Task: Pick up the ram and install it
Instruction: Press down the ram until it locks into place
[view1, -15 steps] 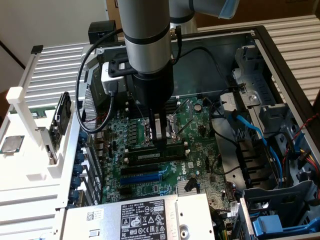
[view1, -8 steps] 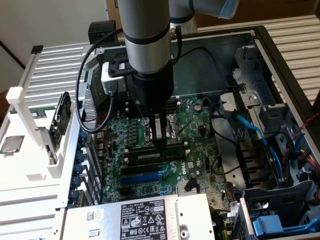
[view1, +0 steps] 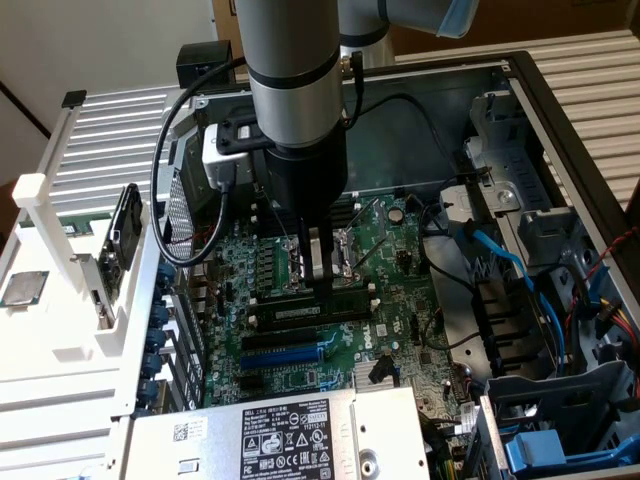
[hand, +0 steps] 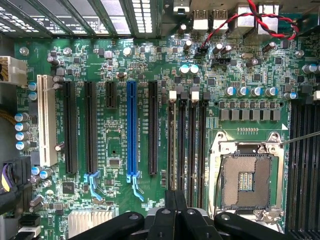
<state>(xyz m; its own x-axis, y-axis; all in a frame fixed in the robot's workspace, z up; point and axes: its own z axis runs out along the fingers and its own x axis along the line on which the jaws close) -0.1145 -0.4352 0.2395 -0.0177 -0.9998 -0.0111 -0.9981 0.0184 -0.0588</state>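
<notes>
1. One gripper (view1: 320, 280) is the only end effector, and it hangs straight down over the motherboard (view1: 400, 300), right at the CPU socket (hand: 247, 180).
2. Its two fingers (hand: 169, 212) look pressed together in the wrist view, with no visible gap and nothing seen clamped between them, so the gripper reads as closed and empty.
3. The ram (view1: 300, 312) lies directly under the fingertips in the exterior view, just beside the CPU socket on the side facing the blue expansion slot (view1: 290, 352). It appears to sit in one of the memory slots (hand: 187, 145) rather than loose on the board.
4. The stick's long axis runs parallel to the blue expansion slot and along the CPU socket's edge. The fingertips meet it a little past its middle, toward the exterior view's right.
5. The tips seem to touch the ram's top edge or sit just above it. Actual contact cannot be confirmed.
6. In the wrist view the four memory slots between the CPU socket and the blue expansion slot run straight out from the closed fingers. Which slot holds the stick cannot be told there.
7. Whether the stick is fully seated and the white end clips (hand: 183, 94) latched is not visible.
</notes>
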